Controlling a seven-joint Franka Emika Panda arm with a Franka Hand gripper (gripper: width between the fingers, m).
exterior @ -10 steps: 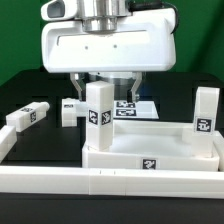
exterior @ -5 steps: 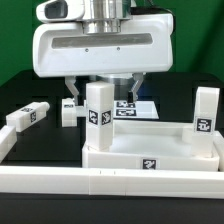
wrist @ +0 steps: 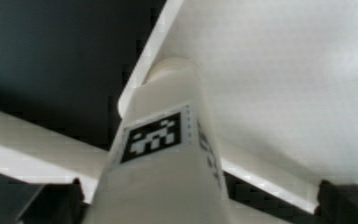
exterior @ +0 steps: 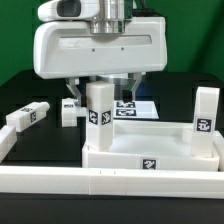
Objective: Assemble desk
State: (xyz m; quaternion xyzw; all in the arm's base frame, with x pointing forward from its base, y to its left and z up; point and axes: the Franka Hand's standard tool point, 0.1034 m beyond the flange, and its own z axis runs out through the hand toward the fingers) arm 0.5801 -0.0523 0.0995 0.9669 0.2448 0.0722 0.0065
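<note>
The gripper (exterior: 103,95) has drifted slightly toward the exterior view's left, its jaws spread wide and grasping nothing. The desk panel (exterior: 150,160) lies below it. An upright leg (exterior: 98,112) stands in the panel's corner socket, between the fingers. Centre on that leg before closing, and keep it vertical.

upright legs (exterior: 98,110) (exterior: 205,112) on panel (exterior: 150,152) corners | loose legs (exterior: 27,116) (exterior: 68,110) beside panel, exterior view's left

No words, brands or numbers could be read; the only signs were black-and-white square tags on the front wall of the desk panel (exterior: 120,160), on the upright leg (exterior: 98,110) and the second upright leg (exterior: 206,112) at its corners, on a loose leg (exterior: 28,116) beside it and on the marker board (exterior: 143,108) behind it.
</note>
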